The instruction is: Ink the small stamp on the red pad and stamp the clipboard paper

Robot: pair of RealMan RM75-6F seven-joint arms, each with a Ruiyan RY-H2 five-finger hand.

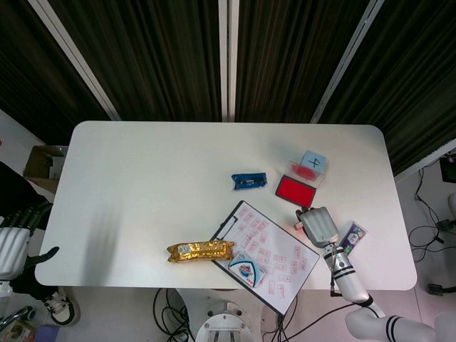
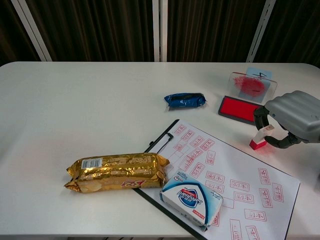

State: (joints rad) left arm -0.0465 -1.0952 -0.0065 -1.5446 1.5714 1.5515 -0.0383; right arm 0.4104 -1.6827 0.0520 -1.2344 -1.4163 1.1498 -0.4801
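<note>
Right hand: the right hand (image 2: 292, 117) is curled over the small stamp (image 2: 260, 138), a dark finger on each side of its white body; the chest view suggests a pinch, with the remaining fingers folded under the grey shell.
Same hand from above: in the head view the right hand (image 1: 319, 226) covers nearly all of the small stamp (image 1: 298, 225), of which only a sliver of red shows at its left side.
Small stamp: upright or slightly tilted, red base down, at the table (image 2: 75, 100) surface just off the upper right edge of the clipboard paper (image 2: 235, 182); whether the base touches the table cannot be told.
Red pad: the red pad (image 2: 239, 109) lies open just beyond the hand, its clear ink-smeared lid (image 2: 252, 85) standing up behind it.
Clipboard paper: already covered with many red rectangular marks, lying diagonally with the black clip (image 2: 159, 141) at its upper left.
Left hand: the left hand (image 1: 16, 241) hangs off the table's left edge, seen only in the head view, fingers apart and holding nothing.
Other items: a gold snack packet (image 2: 117, 172) overlaps the clipboard's left edge, a blue-and-white box (image 2: 191, 198) rests on the paper, and a blue wrapper (image 2: 185, 100) lies left of the pad.
</note>
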